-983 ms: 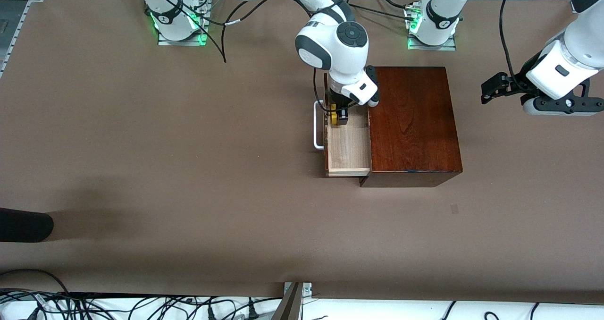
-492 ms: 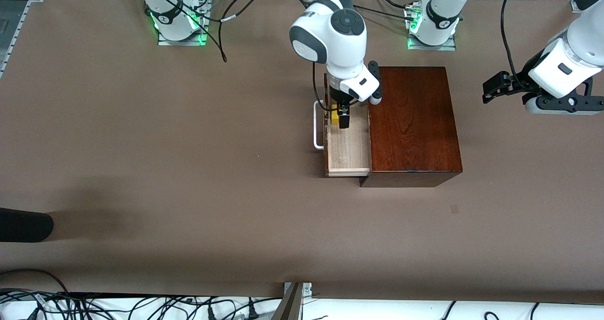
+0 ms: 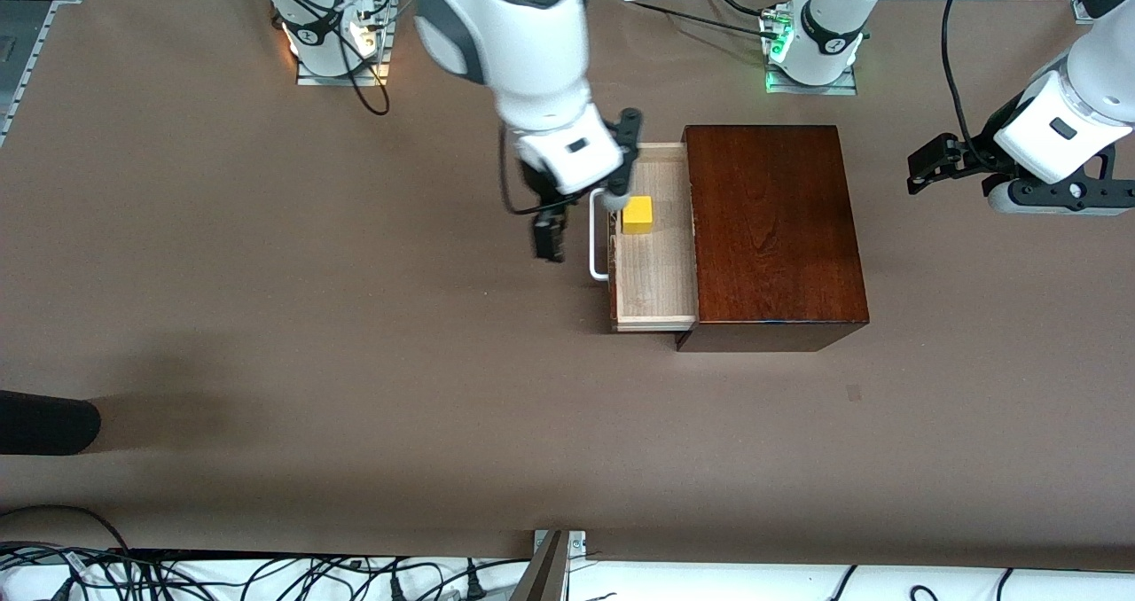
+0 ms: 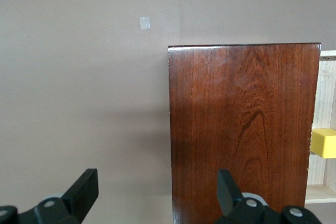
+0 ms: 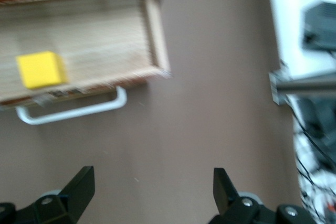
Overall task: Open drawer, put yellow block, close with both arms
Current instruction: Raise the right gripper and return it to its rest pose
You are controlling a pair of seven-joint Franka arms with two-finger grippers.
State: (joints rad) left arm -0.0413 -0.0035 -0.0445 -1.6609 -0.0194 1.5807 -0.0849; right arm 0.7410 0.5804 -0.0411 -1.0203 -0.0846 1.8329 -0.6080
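The drawer (image 3: 654, 282) stands pulled out of the dark mahogany box (image 3: 773, 229), its white bar handle (image 3: 596, 238) toward the right arm's end. The yellow block (image 3: 637, 214) lies in the pale tray; it also shows in the right wrist view (image 5: 41, 70) and at the edge of the left wrist view (image 4: 324, 142). My right gripper (image 3: 547, 239) is open and empty, up over the table just beside the handle. My left gripper (image 3: 927, 168) is open and empty, in the air past the box at the left arm's end; the box top fills only part of its wrist view (image 4: 241, 124).
A dark object (image 3: 44, 422) lies at the table's edge at the right arm's end, near the front camera. A small pale mark (image 3: 853, 393) sits on the brown table, nearer the front camera than the box. Cables (image 3: 266, 574) run along the front edge.
My right gripper has let go of the yellow block in the drawer, risen and moved away toward the handle side. The left arm has barely moved.
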